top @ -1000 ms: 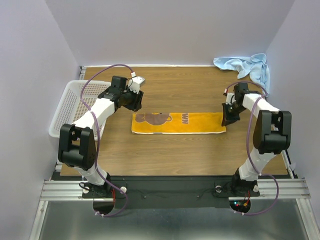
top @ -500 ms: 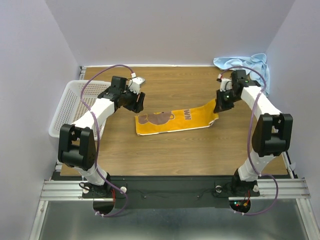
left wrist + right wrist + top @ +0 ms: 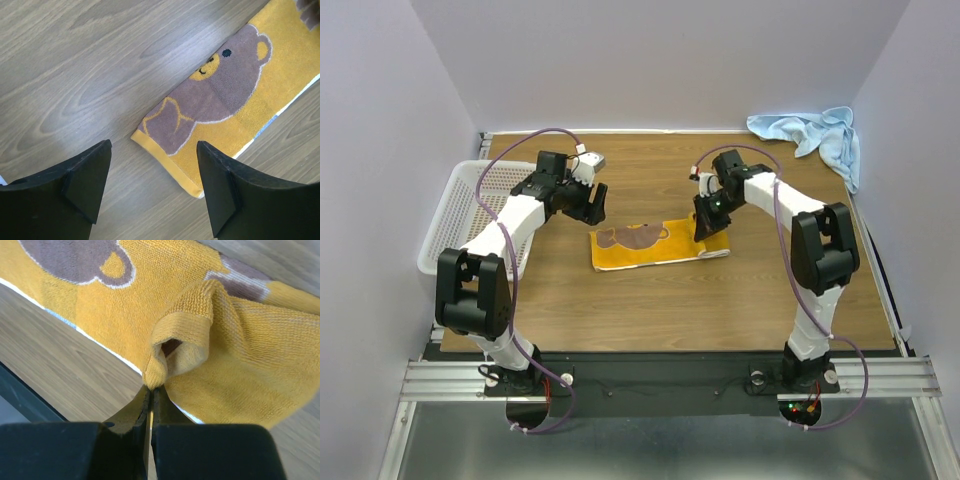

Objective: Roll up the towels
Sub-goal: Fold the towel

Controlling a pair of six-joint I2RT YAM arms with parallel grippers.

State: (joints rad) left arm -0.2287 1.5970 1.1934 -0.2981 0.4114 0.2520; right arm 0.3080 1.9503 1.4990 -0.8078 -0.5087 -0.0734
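Pinching a doubled-over end of the yellow towel [image 3: 100, 305], the right gripper [image 3: 151, 390] is clamped tight; the left gripper [image 3: 152, 150] gapes over its bear end.

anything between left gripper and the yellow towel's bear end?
Nothing. Left wrist view shows only bare wood table between the open left gripper and the yellow towel's corner.

Top external: mounted high behind the arm bases [image 3: 520, 380], angled down toward the back wall [image 3: 660, 60]; distant, covers the whole table [image 3: 650, 300]. Left wrist: near-vertical, close range, looking past the left gripper [image 3: 152, 147] at one end of the mustard-yellow towel [image 3: 225, 100]. Right wrist: very close, sighting along the right gripper [image 3: 151, 390] at a fold of that towel. All three views share its brown bear print [image 3: 630, 238].
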